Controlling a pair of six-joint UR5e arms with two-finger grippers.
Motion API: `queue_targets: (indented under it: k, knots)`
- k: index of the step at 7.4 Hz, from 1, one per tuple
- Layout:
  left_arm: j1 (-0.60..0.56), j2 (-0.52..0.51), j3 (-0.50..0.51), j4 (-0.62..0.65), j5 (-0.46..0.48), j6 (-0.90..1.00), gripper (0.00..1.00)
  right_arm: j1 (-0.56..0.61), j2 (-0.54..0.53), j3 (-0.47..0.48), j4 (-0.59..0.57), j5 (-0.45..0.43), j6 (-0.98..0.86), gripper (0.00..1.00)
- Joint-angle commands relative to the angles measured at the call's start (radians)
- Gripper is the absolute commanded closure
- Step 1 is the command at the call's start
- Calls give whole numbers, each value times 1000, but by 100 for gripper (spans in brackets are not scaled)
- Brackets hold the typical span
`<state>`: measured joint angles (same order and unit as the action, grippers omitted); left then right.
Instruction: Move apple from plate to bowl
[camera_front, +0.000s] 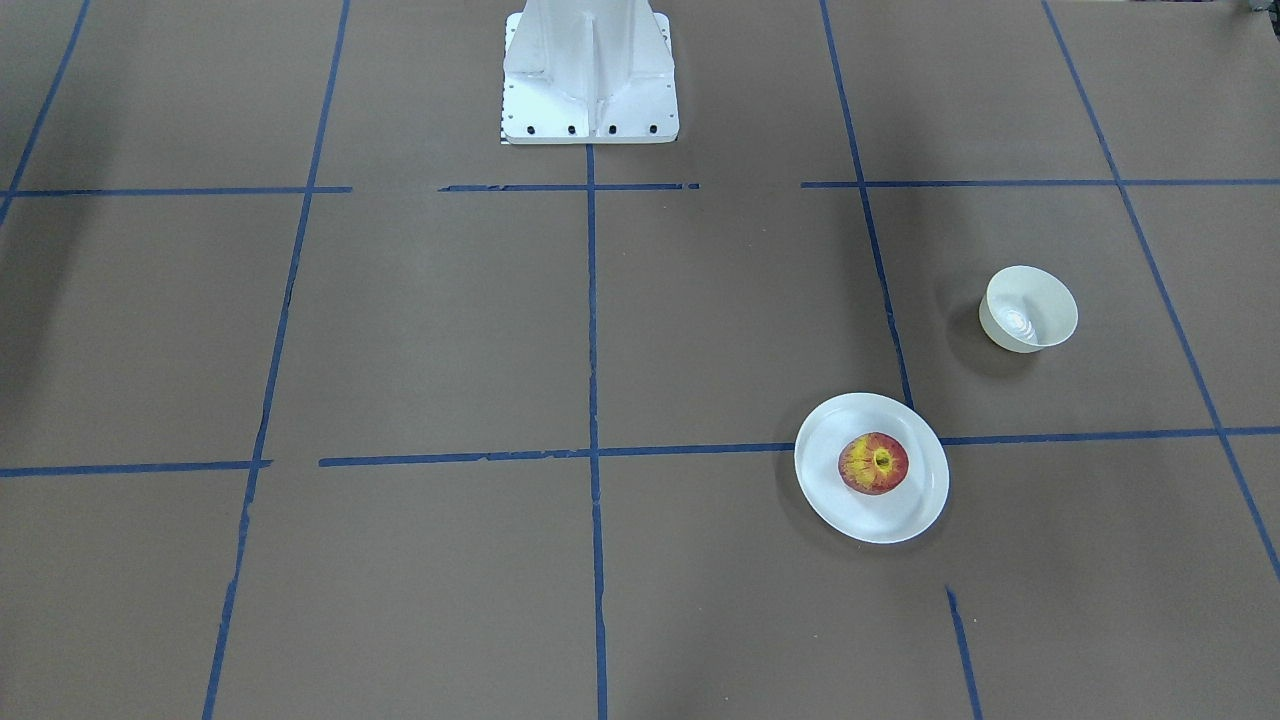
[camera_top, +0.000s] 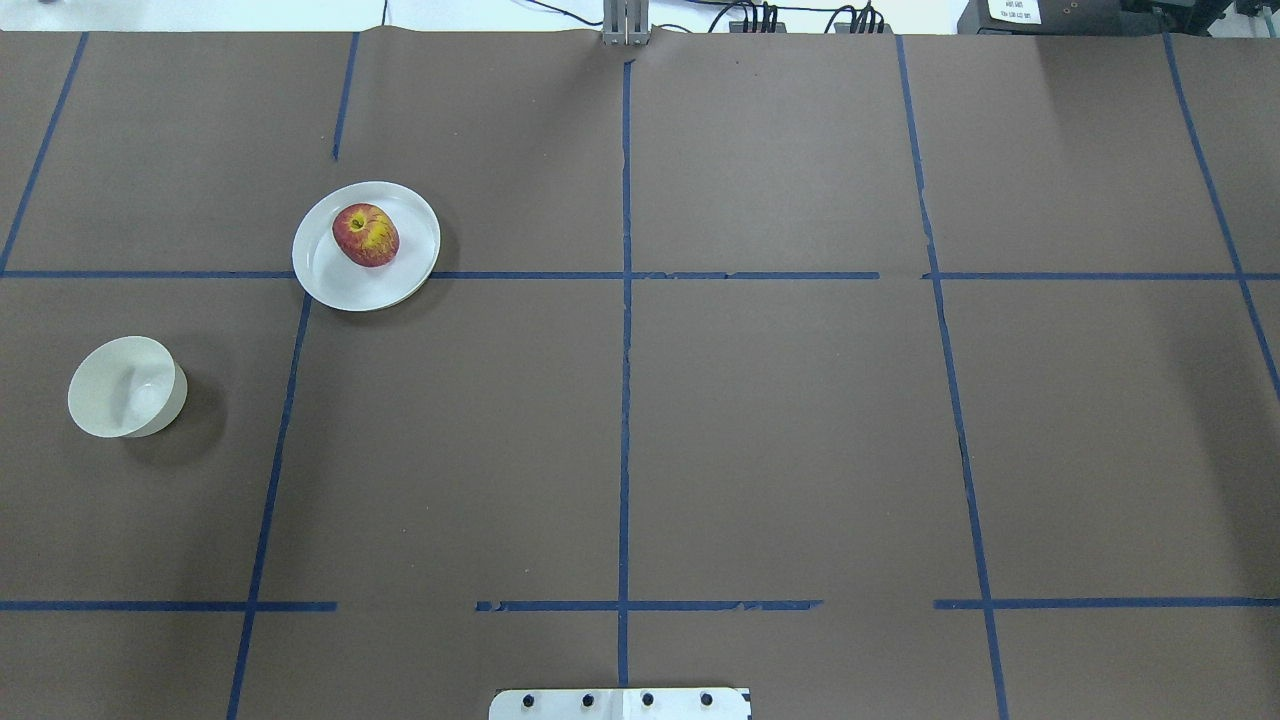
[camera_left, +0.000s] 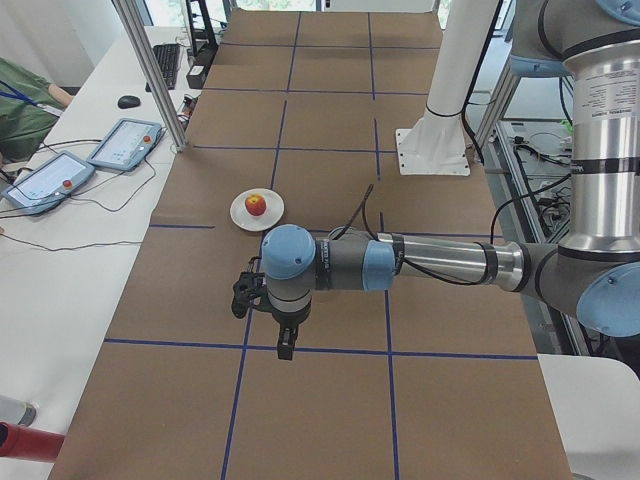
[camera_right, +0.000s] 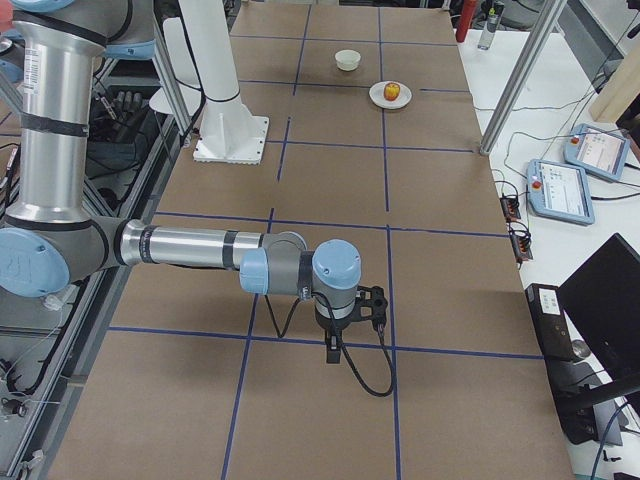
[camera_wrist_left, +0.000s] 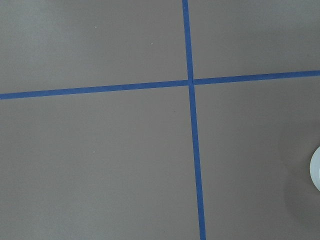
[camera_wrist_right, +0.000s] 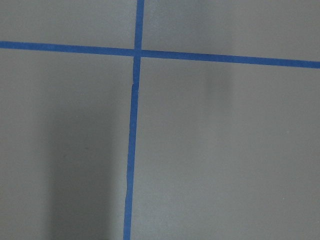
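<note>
On the plate (camera_top: 352, 285) sits the apple (camera_top: 366, 235), bowl (camera_top: 125, 388) apart; left tool (camera_left: 285, 345) and right tool (camera_right: 333, 350): cannot tell state.

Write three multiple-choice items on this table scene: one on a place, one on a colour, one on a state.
1. Where does the apple lie?
A. in the bowl
B. on the plate
C. on the bare table

2. What colour are the tape lines on the table?
A. blue
B. yellow
C. white

3. How does the bowl stand?
A. upside down
B. tipped on its side
C. upright, with nothing in it

Answers:
1 B: the front-facing view shows the apple resting on the middle of the plate.
2 A: blue strips cross the brown surface.
3 C: its open mouth faces up and only its glossy inside shows.
</note>
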<state>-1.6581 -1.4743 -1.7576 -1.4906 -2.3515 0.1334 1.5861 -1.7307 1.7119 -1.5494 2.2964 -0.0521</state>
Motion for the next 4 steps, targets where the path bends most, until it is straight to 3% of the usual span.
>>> queue_targets:
  k: [1, 3, 4]
  knots:
    - [1, 8, 16, -5, 0, -1, 0, 0, -1, 0, -1, 0, 0, 0]
    - [1, 0, 6, -14, -2, -5, 0, 0, -1, 0, 0, 0, 0, 0]
    - [27, -1, 4, -105, -2, -12, 0, 0, 0, 0, 0, 0, 0, 0]
